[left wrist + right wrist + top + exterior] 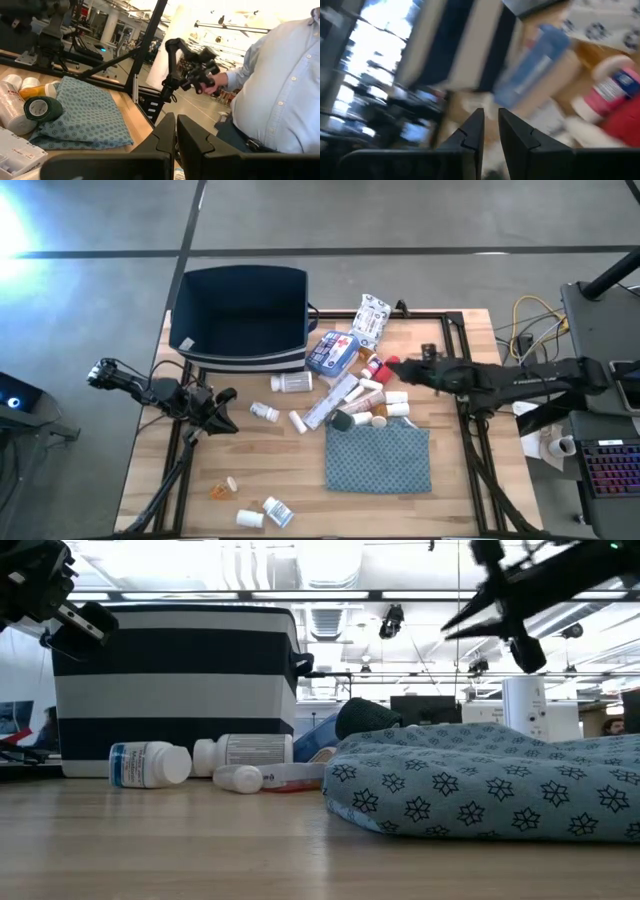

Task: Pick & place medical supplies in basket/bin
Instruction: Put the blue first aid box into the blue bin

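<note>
The navy bin (pixel 240 315) stands at the table's far left, and in the low view its striped wall (pixel 175 690) rises behind white bottles. The medical supplies lie in a pile at the centre: a blue-and-white box (pixel 332 352), a white packet (pixel 372 318), a white bottle (pixel 291 383), a red tube (pixel 388 363) and a dark roll (pixel 342 420). My right gripper (pixel 402 372) hangs above the pile's right side, its fingers (pixel 475 130) nearly together with nothing between them. At the left edge my left gripper (pixel 222 415) waits, shut and empty.
A teal patterned cloth (pixel 378 458) lies near the pile. An orange vial (pixel 222 488) and two white bottles (pixel 265 513) lie near the front left. A person (pixel 280 85) stands beyond the table's front edge, holding a handle. Cables and a keyboard (pixel 610 470) are at the right.
</note>
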You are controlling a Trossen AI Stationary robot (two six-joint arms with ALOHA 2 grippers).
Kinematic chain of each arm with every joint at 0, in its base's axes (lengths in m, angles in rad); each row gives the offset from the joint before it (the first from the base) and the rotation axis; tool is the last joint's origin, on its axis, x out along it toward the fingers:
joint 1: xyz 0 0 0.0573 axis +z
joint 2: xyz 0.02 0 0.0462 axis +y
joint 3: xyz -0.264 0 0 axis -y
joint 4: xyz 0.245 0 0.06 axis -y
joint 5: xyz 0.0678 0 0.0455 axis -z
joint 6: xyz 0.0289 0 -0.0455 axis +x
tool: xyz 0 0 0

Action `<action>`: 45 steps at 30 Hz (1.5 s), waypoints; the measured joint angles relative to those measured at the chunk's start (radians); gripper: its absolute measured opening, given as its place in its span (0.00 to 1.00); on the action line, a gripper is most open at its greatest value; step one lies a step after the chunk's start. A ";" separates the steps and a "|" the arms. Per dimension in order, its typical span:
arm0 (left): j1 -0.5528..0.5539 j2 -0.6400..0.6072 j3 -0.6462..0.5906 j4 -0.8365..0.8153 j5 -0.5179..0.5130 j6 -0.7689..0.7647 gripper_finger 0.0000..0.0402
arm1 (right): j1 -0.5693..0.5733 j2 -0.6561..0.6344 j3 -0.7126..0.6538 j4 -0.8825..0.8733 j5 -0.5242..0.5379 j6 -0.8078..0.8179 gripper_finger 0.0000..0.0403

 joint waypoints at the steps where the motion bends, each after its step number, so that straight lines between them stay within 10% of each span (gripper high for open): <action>1: 0.000 0.000 0.000 0.000 0.000 0.000 0.00 | -0.007 0.035 0.027 -0.038 -0.010 0.010 0.12; 9: 0.000 0.000 0.000 0.000 0.000 0.000 0.00 | -0.114 0.342 0.143 -0.117 -0.289 0.237 0.25; 28: 0.000 0.000 0.000 0.000 0.000 0.000 0.00 | -0.245 0.617 0.360 -0.154 -0.347 0.215 0.76; 45: 0.000 0.000 0.000 0.000 0.000 0.000 0.00 | -0.349 0.942 0.542 -0.003 -0.431 0.303 0.79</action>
